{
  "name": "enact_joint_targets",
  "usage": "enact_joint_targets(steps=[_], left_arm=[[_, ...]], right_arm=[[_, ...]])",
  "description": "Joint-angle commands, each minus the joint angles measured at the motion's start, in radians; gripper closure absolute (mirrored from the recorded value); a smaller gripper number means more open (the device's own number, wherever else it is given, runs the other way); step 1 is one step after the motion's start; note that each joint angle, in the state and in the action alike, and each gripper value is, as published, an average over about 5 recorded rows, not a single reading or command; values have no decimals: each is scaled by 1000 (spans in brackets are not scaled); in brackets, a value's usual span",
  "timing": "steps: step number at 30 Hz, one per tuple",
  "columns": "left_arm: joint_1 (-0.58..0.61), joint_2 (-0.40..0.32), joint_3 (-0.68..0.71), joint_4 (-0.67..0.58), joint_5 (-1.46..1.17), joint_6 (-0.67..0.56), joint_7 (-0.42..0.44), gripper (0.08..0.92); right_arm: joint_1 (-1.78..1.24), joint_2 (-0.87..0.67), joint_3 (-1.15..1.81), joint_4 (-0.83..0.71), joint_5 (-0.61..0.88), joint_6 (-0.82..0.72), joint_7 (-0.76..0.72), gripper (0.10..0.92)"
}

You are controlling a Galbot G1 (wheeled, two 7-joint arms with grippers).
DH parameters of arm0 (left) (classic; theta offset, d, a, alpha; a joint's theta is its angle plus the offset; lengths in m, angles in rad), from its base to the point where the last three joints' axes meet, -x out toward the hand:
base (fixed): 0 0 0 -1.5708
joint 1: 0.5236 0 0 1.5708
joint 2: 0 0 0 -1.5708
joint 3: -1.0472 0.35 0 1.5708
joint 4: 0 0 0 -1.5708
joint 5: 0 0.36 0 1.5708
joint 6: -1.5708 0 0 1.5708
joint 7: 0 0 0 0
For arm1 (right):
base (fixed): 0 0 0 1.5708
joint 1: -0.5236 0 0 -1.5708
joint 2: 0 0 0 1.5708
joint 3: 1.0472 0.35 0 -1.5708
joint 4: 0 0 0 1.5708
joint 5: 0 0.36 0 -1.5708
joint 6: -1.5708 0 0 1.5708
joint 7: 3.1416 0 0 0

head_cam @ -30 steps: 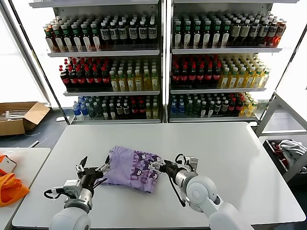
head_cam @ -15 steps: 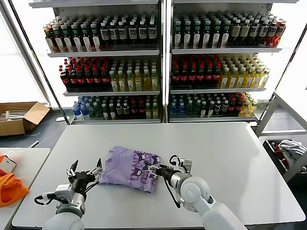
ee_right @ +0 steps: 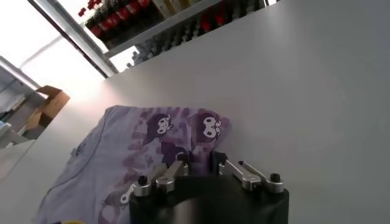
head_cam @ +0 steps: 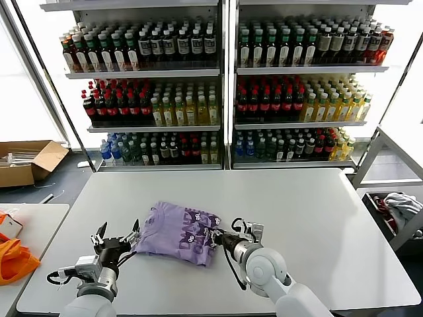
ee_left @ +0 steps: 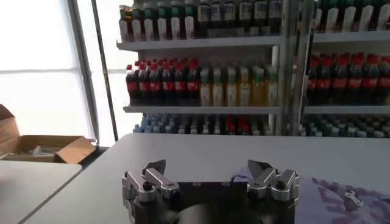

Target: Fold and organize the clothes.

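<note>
Scene bright, daylight pouring through windows (head_cam: 30,99) at far left and behind shelves (head_cam: 225,86); glass panes blown out white. Table (head_cam: 317,218) evenly lit, pale, soft faint shadow under T-shirt (head_cam: 178,232) near edge. Head view sharp centre to far; slight bending of verticals at frame edges. Left wrist view: strong backlight from window (ee_left: 36,67), bottles hazy, soft overall. Right wrist view: glare washing out far-left corner, table (ee_right: 317,91) near white, gripper body close to lens dark, blurred.
</note>
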Motion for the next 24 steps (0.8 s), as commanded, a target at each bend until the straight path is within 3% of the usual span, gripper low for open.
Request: enact_joint_targets(steps=[1, 8, 19, 24], left_arm=[[5, -5, 5, -10, 2, -1, 2, 177], [2, -17, 16, -2, 9, -3, 1, 177], [6, -41, 32, -8, 21, -5, 1, 177], [6, -47, 42, -3, 25, -5, 2, 177]], right_arm=[[16, -73, 47, 8, -52, -7, -31, 759], [86, -153, 62, -40, -128, -8, -83, 914], [149, -265, 56, -133, -353, -8, -228, 916], [81, -257, 143, -44, -505, -6, -259, 885]])
